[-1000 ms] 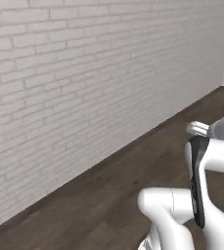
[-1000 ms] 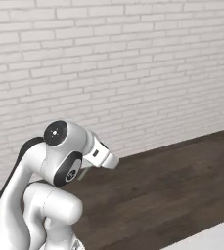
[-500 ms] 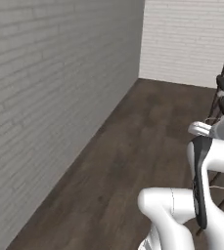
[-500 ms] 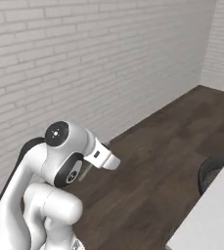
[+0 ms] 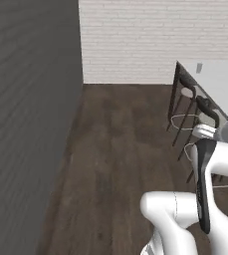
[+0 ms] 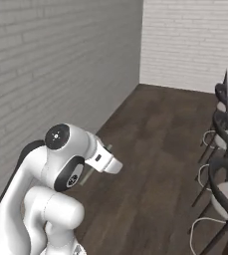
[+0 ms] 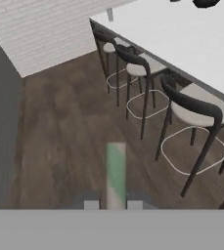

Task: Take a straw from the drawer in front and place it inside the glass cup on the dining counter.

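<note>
Swinging round with the base since a second ago, both base cameras have left the flat brick wall and now look down a dark wooden floor toward a corner, with the dining counter (image 5: 216,82) coming in on the right; the camera has turned, the room has not.

From left to right in the hand view: bare floor, then the gripper (image 7: 113,204) at bottom centre, pinched shut on the straw (image 7: 116,173), a pale stick whose long axis runs crosswise to the fingers, out on both sides of the hand. Right of that stand three stools (image 7: 194,114) in a row along the counter's near edge.

The glass cup (image 7: 110,14) sits at the far corner of the white slab, up and just left of the straw's tip line, well apart from it. My reading: the carry is only partway, and the hand must travel forward along the stools to reach it.

Counted: one straw, one cup, one counter, three stools, one dark bowl (image 7: 206,3).
</note>
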